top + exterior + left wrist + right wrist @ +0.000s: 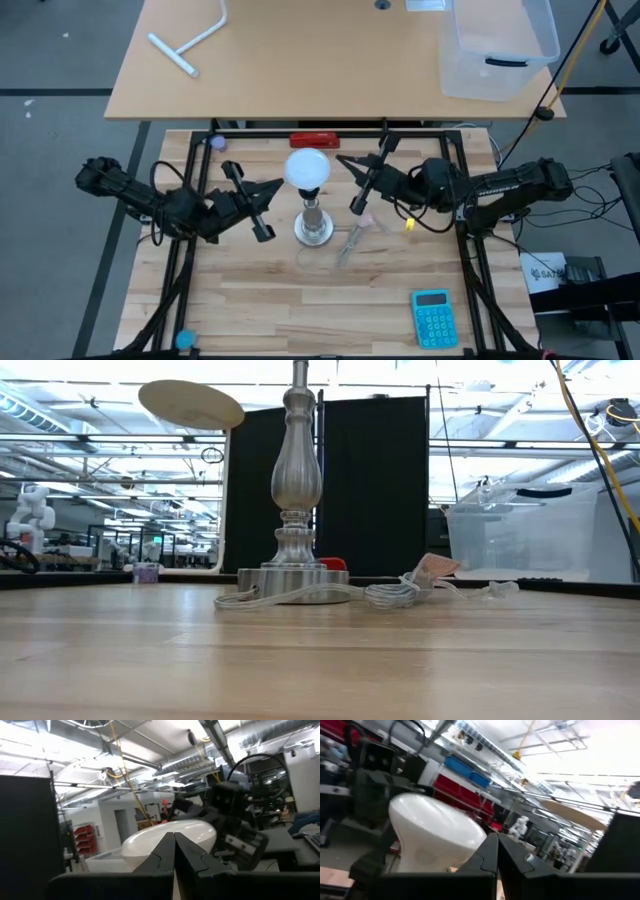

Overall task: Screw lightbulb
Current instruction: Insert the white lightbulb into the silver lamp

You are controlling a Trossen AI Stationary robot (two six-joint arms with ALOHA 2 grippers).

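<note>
The white lightbulb (307, 168) sits head up on top of the silver lamp stand (313, 225), whose round foot rests on the table; the low view shows only the stand (297, 480). My left gripper (278, 186) is shut, level, with its tips at the bulb's left side; the bulb shows right behind them (170, 837). My right gripper (340, 159) is shut, level, with its tips at the bulb's right side, and the bulb (432, 837) stands close before it. My left gripper's shut tips come level from the table's left to the side of the bulb's domed head (288, 178); I cannot tell whether they touch it. My right gripper's shut tips come level from the table's right to the head's other side (329, 163); I cannot tell whether they touch it.
The stand's cord (390, 595) and a clear-pink plastic piece (365, 222) lie right of the foot. A blue calculator (433, 318) lies near right, a red object (314, 139) at the far edge. A clear bin (497, 50) stands on the farther table.
</note>
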